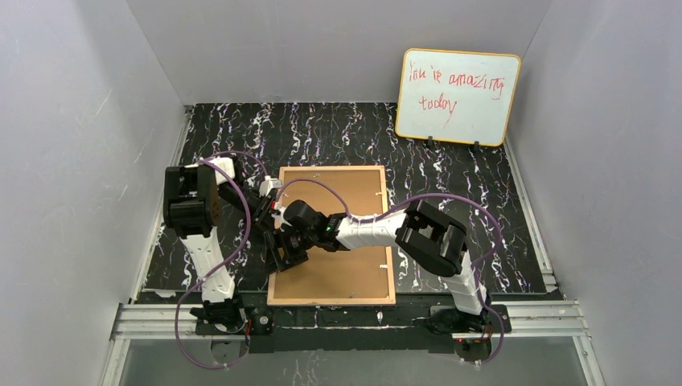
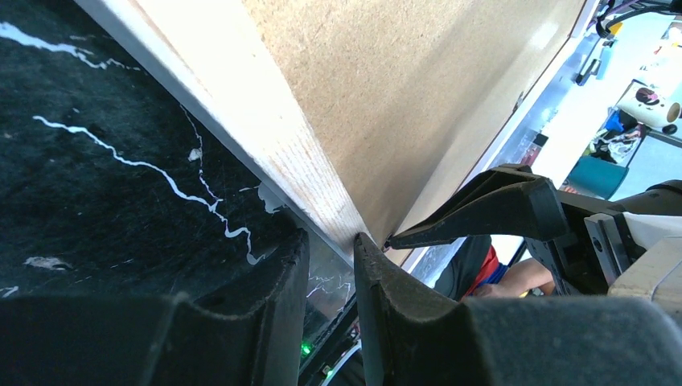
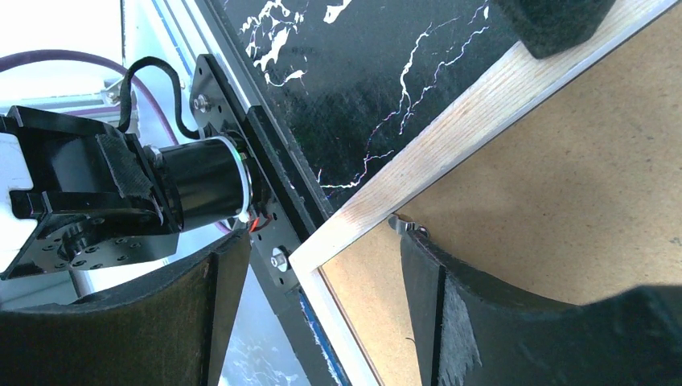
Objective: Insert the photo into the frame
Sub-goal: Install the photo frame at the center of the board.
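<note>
The frame [image 1: 330, 301] lies back up on the black marbled mat, and a brown backing board [image 1: 338, 273] fills it. Its tan wood rail [image 2: 265, 137] runs down between the fingers of my left gripper [image 2: 331, 241], which is part open at the frame's left side [image 1: 273, 211]. One left finger [image 3: 555, 24] is on the board side of the rail. My right gripper [image 3: 322, 241] stands open over the near-left corner [image 1: 288, 251]. Its inner finger [image 3: 426, 273] touches a small metal tab [image 3: 408, 227] on the board, and its other finger hangs off the frame. The photo is out of view.
An orange-rimmed whiteboard [image 1: 457, 96] with red writing leans on the back wall at the right. A metal rail [image 1: 531, 315] runs along the near table edge by the arm bases. Grey walls close in both sides.
</note>
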